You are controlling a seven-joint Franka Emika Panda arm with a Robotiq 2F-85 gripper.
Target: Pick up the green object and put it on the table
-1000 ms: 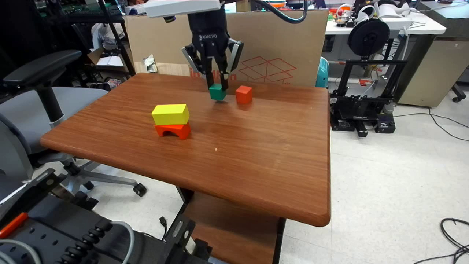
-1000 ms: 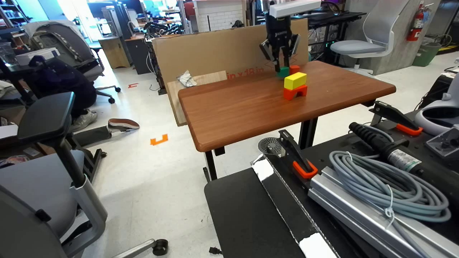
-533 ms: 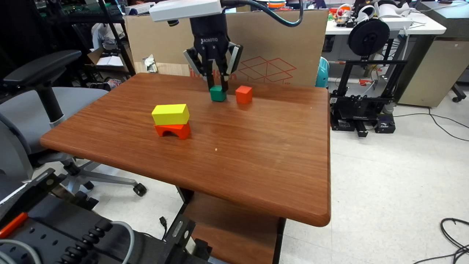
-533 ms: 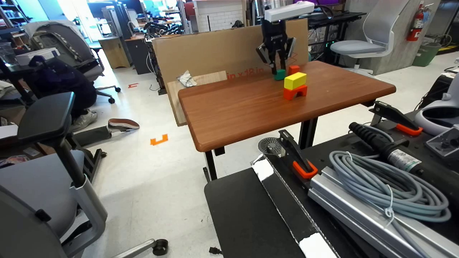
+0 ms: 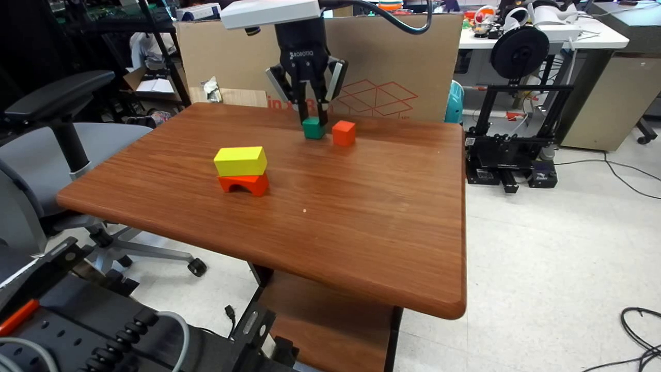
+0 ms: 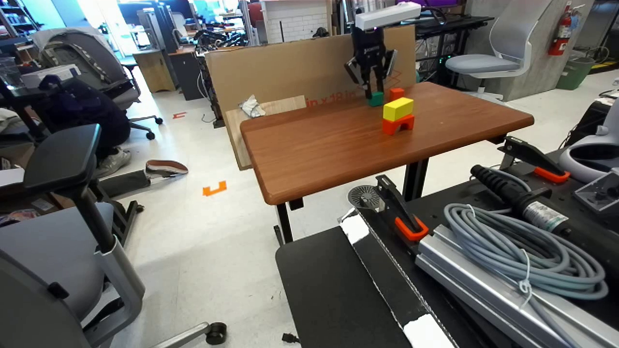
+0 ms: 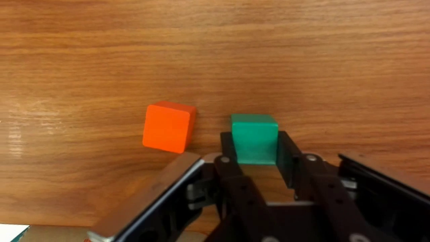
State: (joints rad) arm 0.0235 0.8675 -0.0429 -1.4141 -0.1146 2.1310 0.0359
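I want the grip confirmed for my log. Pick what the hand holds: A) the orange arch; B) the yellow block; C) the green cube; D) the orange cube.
C: the wrist view shows the green cube clasped from both sides by the hand, with the orange cube apart from it.

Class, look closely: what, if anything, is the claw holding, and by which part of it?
The claw is closed on the green block, holding it by two opposite side faces, with the top uncovered.

The reddish-brown wooden table [image 5: 351, 232] carries an orange cube [image 5: 343, 133] and an orange-red arch block [image 5: 253, 182].
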